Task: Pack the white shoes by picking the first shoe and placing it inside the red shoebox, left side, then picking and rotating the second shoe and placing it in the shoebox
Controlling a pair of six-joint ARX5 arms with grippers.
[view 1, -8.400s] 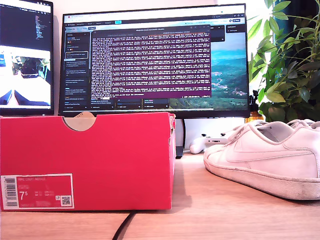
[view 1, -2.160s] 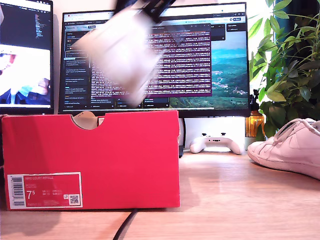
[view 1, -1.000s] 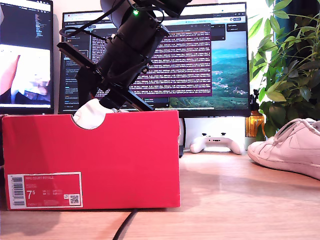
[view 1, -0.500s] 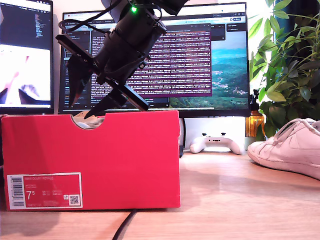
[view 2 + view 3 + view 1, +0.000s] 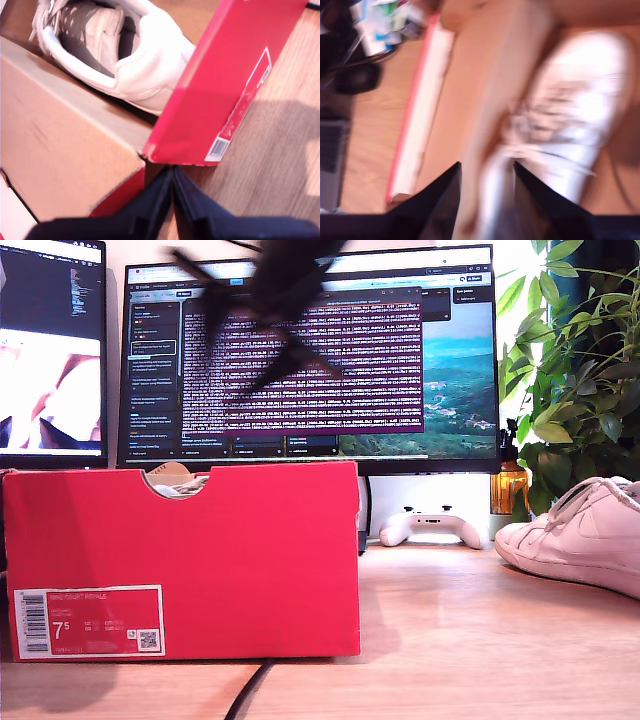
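Note:
The red shoebox (image 5: 200,560) stands at the exterior view's left, its label facing the camera. One white shoe (image 5: 145,60) lies inside it, and a bit of it shows through the thumb notch (image 5: 183,483). The other white shoe (image 5: 585,535) rests on the desk at the exterior view's right edge. A blurred dark arm (image 5: 265,290) hangs high above the box. My first gripper (image 5: 172,172) is shut and empty over a box corner (image 5: 225,85). My second gripper (image 5: 486,167) is open above the boxed shoe (image 5: 580,115), holding nothing.
Two monitors (image 5: 310,360) stand behind the box. A white game controller (image 5: 430,527) lies under the larger monitor, with a leafy plant (image 5: 575,360) at the exterior view's right. A black cable (image 5: 245,695) runs along the wooden desk in front of the box.
An arm carried one shoe from the exterior view's right into the box and opened over it. Since half a second ago it has risen, blurred, leaving the shoe inside.

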